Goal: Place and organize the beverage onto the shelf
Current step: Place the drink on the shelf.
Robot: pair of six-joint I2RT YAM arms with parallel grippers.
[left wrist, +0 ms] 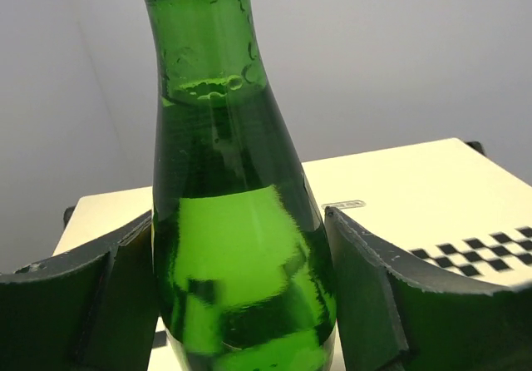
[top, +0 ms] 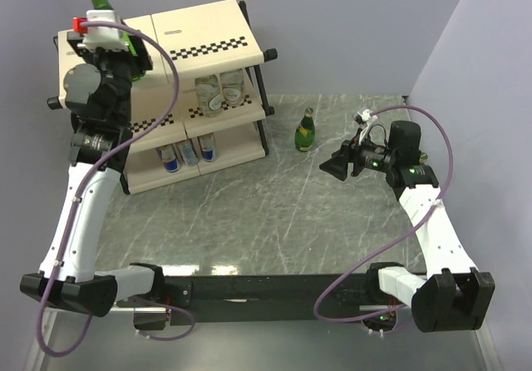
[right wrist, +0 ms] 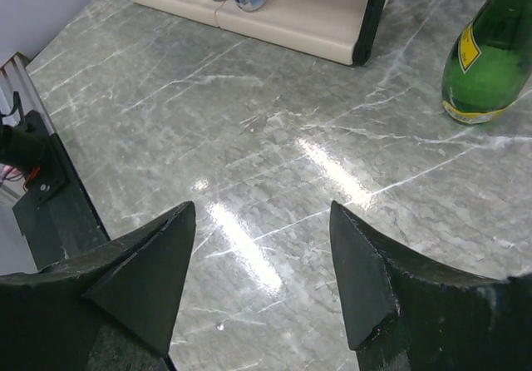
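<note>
Both fingers (left wrist: 366,288) of your left gripper (left wrist: 239,215) sit against the sides of a green bottle (left wrist: 224,246), gripping it upright over the shelf's (top: 208,22) top tier, at its left end. Your right gripper (right wrist: 262,209) stands wide and empty above the table (right wrist: 249,121), near a second bottle (right wrist: 486,55) standing there. Two clear bottles (top: 220,92) occupy the middle tier, three cans (top: 189,150) the bottom.
</note>
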